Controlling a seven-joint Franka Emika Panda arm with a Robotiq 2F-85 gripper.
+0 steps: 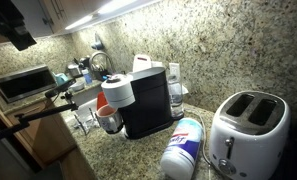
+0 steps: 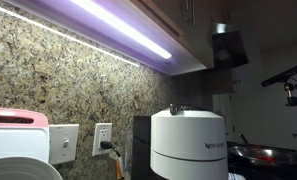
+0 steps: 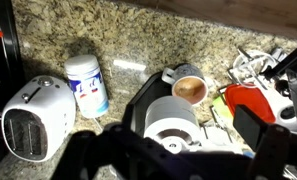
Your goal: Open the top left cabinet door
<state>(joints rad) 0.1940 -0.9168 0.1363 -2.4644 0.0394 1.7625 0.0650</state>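
My hand (image 3: pixel 174 162) has its two dark fingers (image 3: pixel 100 150) spread wide with nothing between them, and in the wrist view I am looking straight down past them at the counter (image 3: pixel 138 45). In an exterior view the hand (image 1: pixel 19 30) hangs high at the upper left, just in front of the top left cabinet door (image 1: pixel 50 13), a pale flat panel above the lit strip; whether the two touch I cannot tell. The door looks flat against the cabinet run, though it is small and dim there. In an exterior view the range hood shows as a dark block just under the cabinets' lower edge, above the stove. Below me on the counter stand a white toaster (image 3: pixel 36 120), a wipes canister (image 3: pixel 87 84) lying on its side next to it, and a mug (image 3: pixel 188 90) close against the coffee machine (image 3: pixel 172 122).
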